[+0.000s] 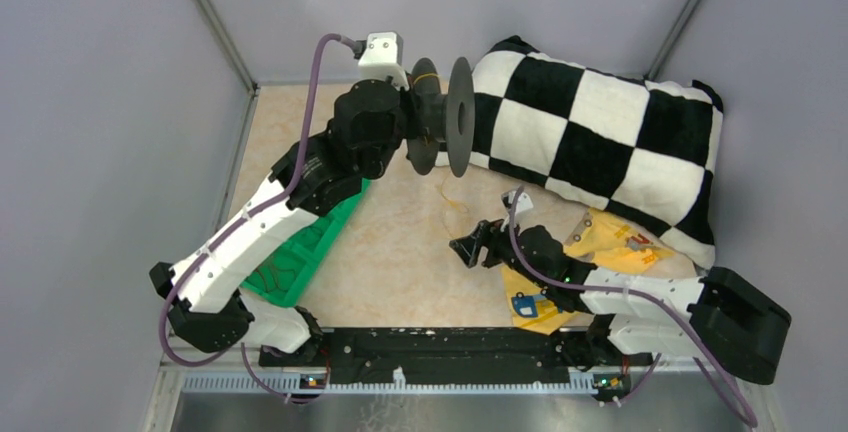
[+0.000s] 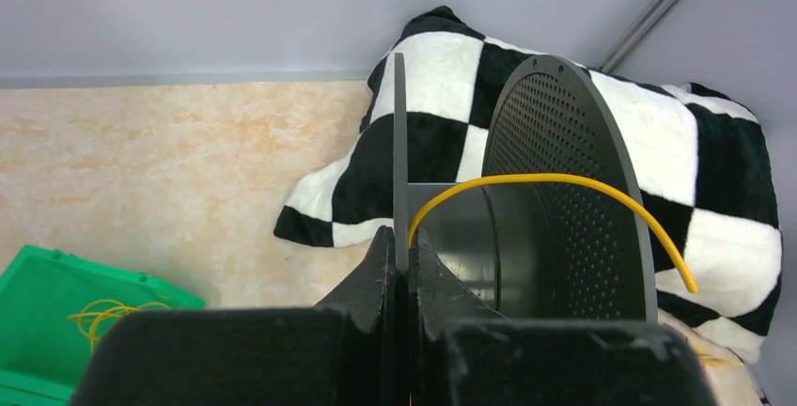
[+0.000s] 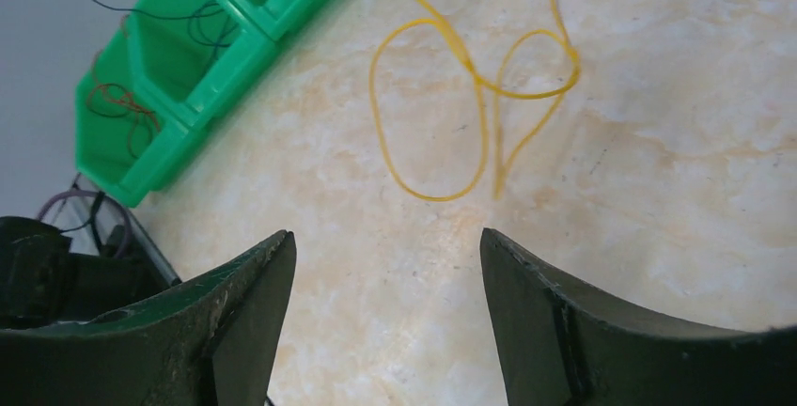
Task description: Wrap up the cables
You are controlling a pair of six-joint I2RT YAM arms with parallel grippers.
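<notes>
Yellow wire (image 3: 481, 85) lies looped below the spool (image 1: 458, 117), just ahead of the open jaws of the right gripper (image 3: 383, 237), its loops stretching away from them, while the left gripper (image 2: 402, 256), farther off, clamps the spool's flange.

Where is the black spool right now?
The black spool is at far centre of the top view, one flange pinched in the left claw, beside the left end of the checkered pillow.

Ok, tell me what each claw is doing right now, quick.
Left claw: closed on the black spool, pinching its near disc.
Right claw: open, holding nothing, above the loose yellow wire.
</notes>
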